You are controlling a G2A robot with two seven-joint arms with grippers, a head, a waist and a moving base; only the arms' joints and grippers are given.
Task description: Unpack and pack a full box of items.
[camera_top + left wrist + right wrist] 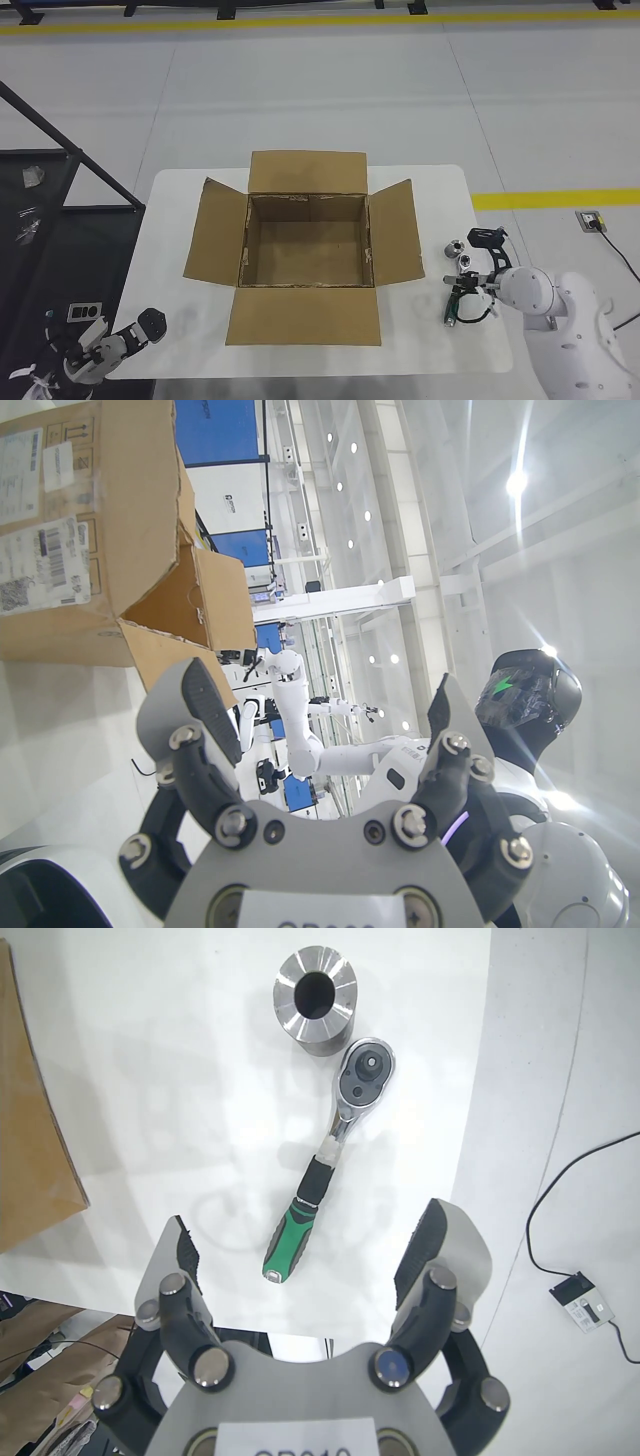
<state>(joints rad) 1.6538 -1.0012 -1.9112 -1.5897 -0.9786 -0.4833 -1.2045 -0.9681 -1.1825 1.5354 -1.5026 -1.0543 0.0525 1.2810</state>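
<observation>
With the box (305, 170) open and empty and the ratchet (332, 1148) on the tabletop (175, 1078) beside it, the right tool (307, 1230), jaws apart over the green handle, should drop straight, straddle the grip and close firmly; the left tool (322, 695) is also apart.

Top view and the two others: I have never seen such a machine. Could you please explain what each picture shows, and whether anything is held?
This is a robot with two arms, each ending in a gripper, a claw with two fingers. The top view looks down from the robot at a white table with an open, empty box. The other two pictures come from cameras on the wrists. The left gripper is open near the box and holds nothing. The right gripper is open above a ratchet, which lies next to a metal sleeve.
</observation>
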